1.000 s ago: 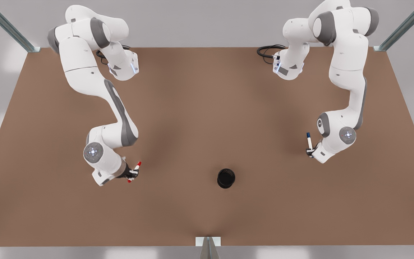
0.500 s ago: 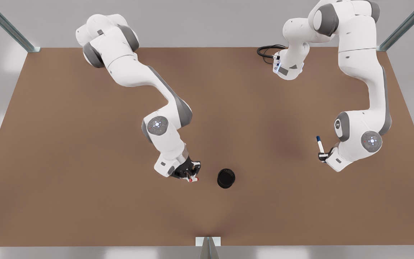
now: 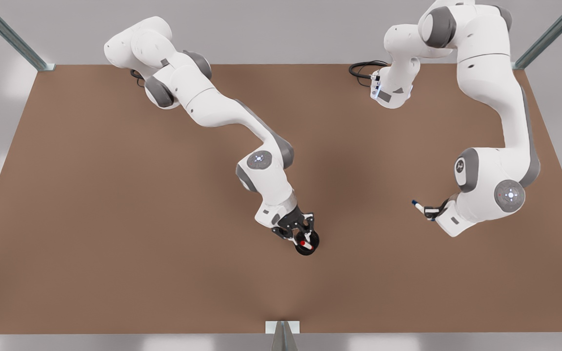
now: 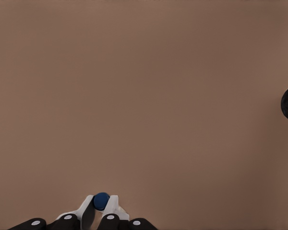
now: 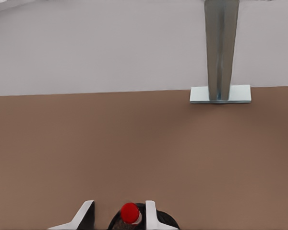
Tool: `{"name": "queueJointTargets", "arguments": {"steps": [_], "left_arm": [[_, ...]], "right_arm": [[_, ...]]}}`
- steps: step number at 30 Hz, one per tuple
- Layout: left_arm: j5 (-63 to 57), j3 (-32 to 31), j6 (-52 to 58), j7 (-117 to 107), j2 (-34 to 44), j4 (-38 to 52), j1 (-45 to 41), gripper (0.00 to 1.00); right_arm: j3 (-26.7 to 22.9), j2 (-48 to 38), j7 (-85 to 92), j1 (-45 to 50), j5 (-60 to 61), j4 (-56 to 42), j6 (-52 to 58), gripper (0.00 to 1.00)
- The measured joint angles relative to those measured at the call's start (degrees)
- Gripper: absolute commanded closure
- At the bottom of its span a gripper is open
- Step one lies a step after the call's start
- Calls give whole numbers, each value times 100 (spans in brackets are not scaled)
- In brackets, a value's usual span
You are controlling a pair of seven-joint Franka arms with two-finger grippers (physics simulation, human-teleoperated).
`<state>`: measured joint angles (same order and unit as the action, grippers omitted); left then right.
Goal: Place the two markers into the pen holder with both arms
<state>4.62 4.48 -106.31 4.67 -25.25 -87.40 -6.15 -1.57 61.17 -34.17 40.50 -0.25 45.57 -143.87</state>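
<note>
One marker still held, one let go. Right gripper [image 3: 302, 237] has swung from table's 8 o'clock to directly over pen holder [image 3: 307, 244] near 6 o'clock; red marker [image 5: 130, 212] now loose between spread fingers at matte black cup, release done. Left gripper [image 3: 430, 211] clamps blue marker [image 3: 417, 205], waits at 4 o'clock. Smooth white barrels, plain brown table [image 3: 115, 243].

Brown table [image 3: 115, 219], grey metal post [image 5: 221, 48], black cable [image 3: 361, 68]
</note>
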Motion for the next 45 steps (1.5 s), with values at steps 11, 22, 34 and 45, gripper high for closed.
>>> {"name": "queueJointTargets", "arguments": {"steps": [11, 22, 34, 45], "left_arm": [[389, -239, -904, -569, -278, 504, -990, 79], [454, -392, -2783, -2443, -768, 865, -1886, 79], [450, -396, -2709, -3732, -748, 767, -2051, 79], [376, -394, -2493, -4197, -991, 766, -2083, 79]], "right_arm": [[491, -4119, 338, -2810, 31, 2685, 2381, 0], [306, -5078, 1890, -3332, 41, 4201, 3816, 0], [332, -5057, 2778, -3305, 47, 4205, 4124, 0], [324, -5048, 3230, -3356, 47, 4218, 4165, 0]]}}
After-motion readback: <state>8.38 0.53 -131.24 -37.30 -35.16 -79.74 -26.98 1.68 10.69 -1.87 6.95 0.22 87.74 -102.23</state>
